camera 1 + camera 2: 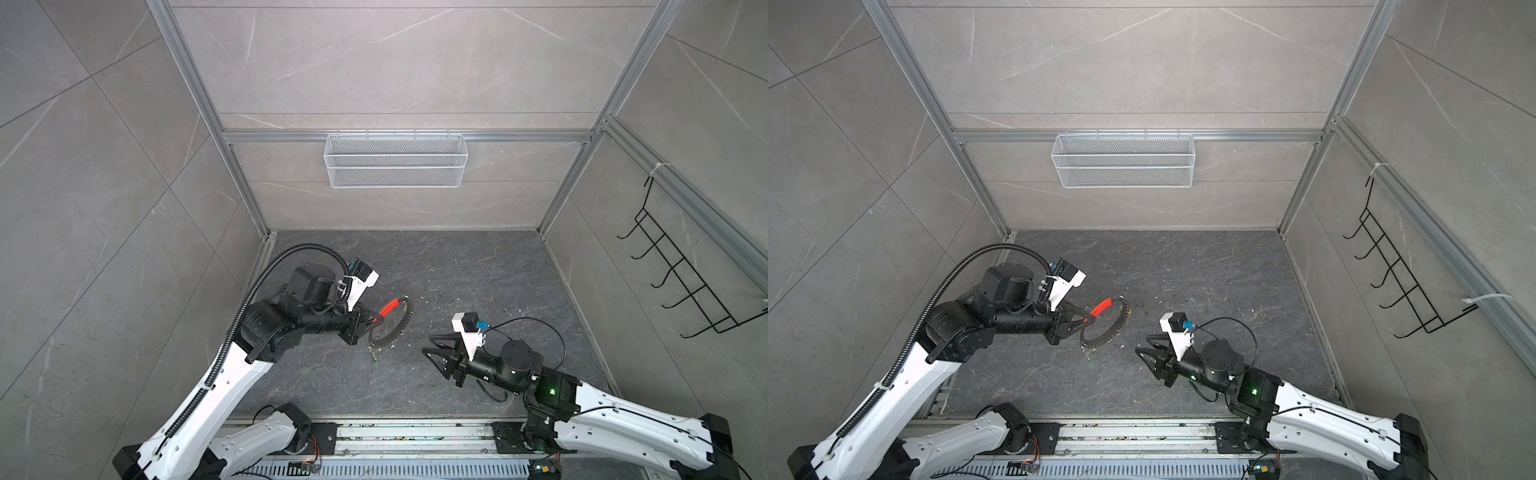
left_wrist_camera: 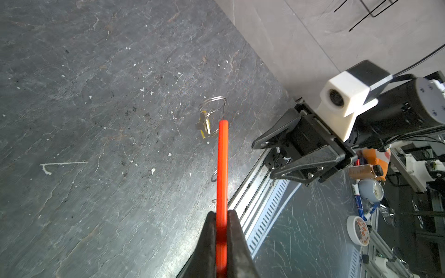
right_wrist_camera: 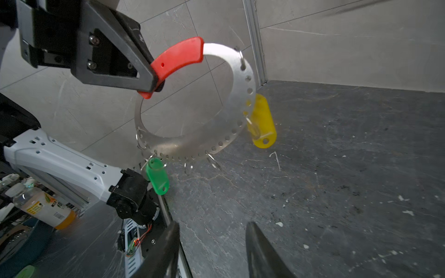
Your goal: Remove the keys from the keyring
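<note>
Just left of centre in both top views, got the left end effector (image 1: pixel 376 321) pinched shut on the red sleeve (image 1: pixel 389 308) of the keyring (image 1: pixel 405 326), holding the hoop up off the dark surface (image 1: pixel 457 270) at a tilt. Looks dark from above, but through the right wrist camera turns out to be a flat pale metal band with a row of little holes round the outer edge. Can see the pair on it there: yellow key (image 3: pixel 262 120) dangling off the stretch of band past the far end of the sleeve, green key (image 3: pixel 157 177) hanging from the low arc by a small silver split ring (image 3: pixel 156 165). Couple more bare split rings (image 3: pixel 215 161) along that low arc too. Can't really make out the metal blades, just the plastic tags, plus a thin yellow edge and a scrap of metal in the left wrist view. Right of centre and a bit lower in the frame, got the right end effector (image 1: pixel 427 344) with jaws apart and nothing between them, aimed toward the keyring but well clear of it. Further up the frame, white mesh basket (image 1: pixel 395 166) hung on the back wall, and black wire hook rack (image 1: pixel 683 261) over at the right edge
</note>
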